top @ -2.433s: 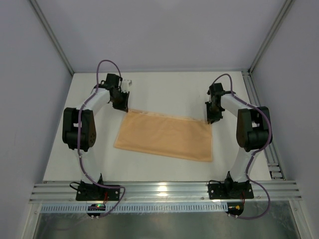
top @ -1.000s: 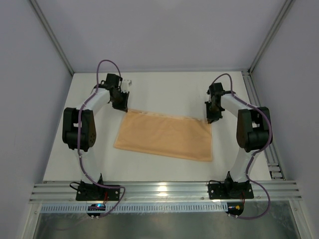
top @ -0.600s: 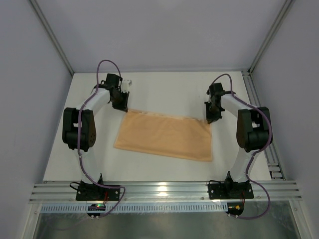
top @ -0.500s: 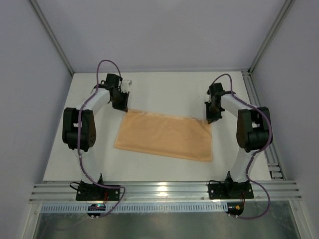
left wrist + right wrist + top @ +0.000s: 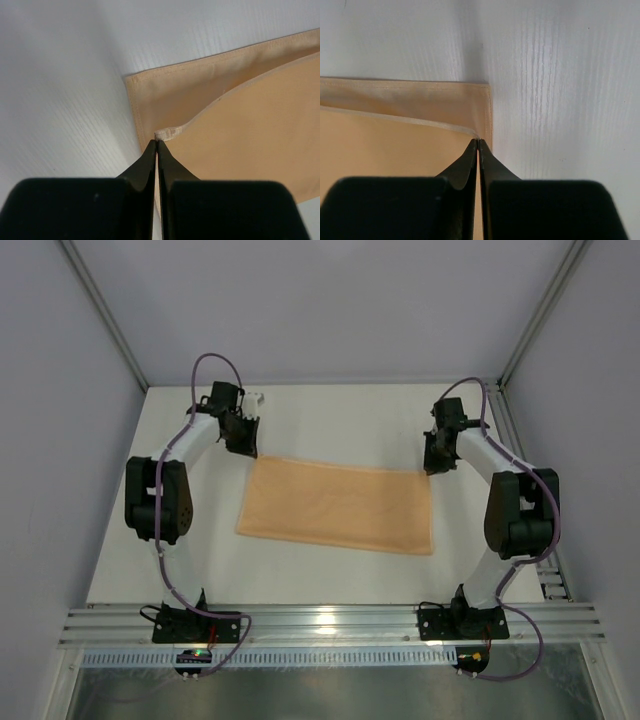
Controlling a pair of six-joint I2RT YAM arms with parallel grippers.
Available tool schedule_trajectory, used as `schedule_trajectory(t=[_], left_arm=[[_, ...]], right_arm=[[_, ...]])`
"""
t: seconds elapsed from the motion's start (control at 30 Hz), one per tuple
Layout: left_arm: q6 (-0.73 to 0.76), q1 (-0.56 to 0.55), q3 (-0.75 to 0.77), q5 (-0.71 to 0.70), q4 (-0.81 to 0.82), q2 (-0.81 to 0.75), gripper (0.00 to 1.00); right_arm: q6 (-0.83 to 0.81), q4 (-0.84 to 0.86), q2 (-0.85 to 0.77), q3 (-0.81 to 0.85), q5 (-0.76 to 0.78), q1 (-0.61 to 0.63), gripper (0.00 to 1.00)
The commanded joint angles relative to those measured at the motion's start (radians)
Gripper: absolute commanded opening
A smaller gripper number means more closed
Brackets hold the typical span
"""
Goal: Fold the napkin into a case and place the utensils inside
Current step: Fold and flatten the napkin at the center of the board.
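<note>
The peach-orange napkin (image 5: 338, 507) lies on the white table as a doubled rectangle, its upper layer held up at the far edge and set slightly back from the lower one. My left gripper (image 5: 246, 446) is at its far-left corner. In the left wrist view that gripper (image 5: 157, 142) is shut on the upper layer's corner of the napkin (image 5: 240, 115). My right gripper (image 5: 432, 466) is at the far-right corner. In the right wrist view it (image 5: 478, 141) is shut on the upper layer's corner of the napkin (image 5: 395, 140). The utensils are out of view.
A metal rail (image 5: 520, 455) runs along the table's right side and another (image 5: 330, 622) along the near edge by the arm bases. Grey walls and frame posts close in the left, right and far sides.
The right gripper has shut on its corner. Both arms have shifted, the right one to the right and farther back, and the napkin has moved right and lies straighter.
</note>
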Motion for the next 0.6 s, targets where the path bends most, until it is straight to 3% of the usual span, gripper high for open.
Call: schedule_trajectory(t=[0.0, 0.57], left_arm=[[-0.017, 0.005, 0.058, 0.044, 0.004, -0.05, 0.0], [-0.077, 0.0, 0.172, -0.052, 0.12, 0.171, 0.0]], right_arm=[[0.015, 0.03, 0.008, 0.019, -0.009, -0.022, 0.03], [0.026, 0.06, 0.184, 0.134, -0.024, -0.05, 0.03]])
